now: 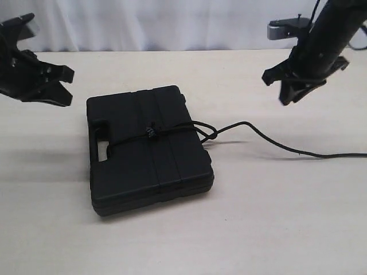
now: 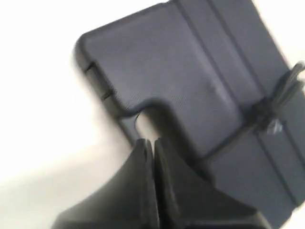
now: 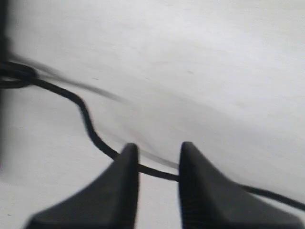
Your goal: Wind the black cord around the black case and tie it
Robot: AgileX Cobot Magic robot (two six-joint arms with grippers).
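Now, left gripper (image 2: 151,143): fingers pressed together on nothing, held in the air just off the handle corner of the black case (image 1: 149,154).
Risk at left gripper: if it drops from there, the shut tips could shove the case and slacken the wrap.
Handle slot (image 1: 103,150): the black cord (image 1: 269,137) seems to run in beside it. The wrist view is too blurred to tell whether it passes through the slot.
Case position: flat on the pale table (image 1: 275,217), lid up, near the middle, with one band of cord across the lid.
Knot (image 1: 152,131): small and sitting on the lid's centre. It looks like a single tie, so a tug on either end may loosen it or drag it along the grooves.
Loop (image 1: 209,134): slack, hanging just off the case's right edge. A passing finger could catch it.
Free tail: lies on the table, snaking off to the right and out of frame. It is the likeliest thing to snag.
Right gripper (image 3: 158,150): fingers spread, holding nothing, raised above the tail. The cord shows through the gap, down on the table.
Risk at right gripper: closing or sweeping low here would grab the tail and pull the knot undone.
Writing: no brand, label or lettering can be read on the case or anywhere else.
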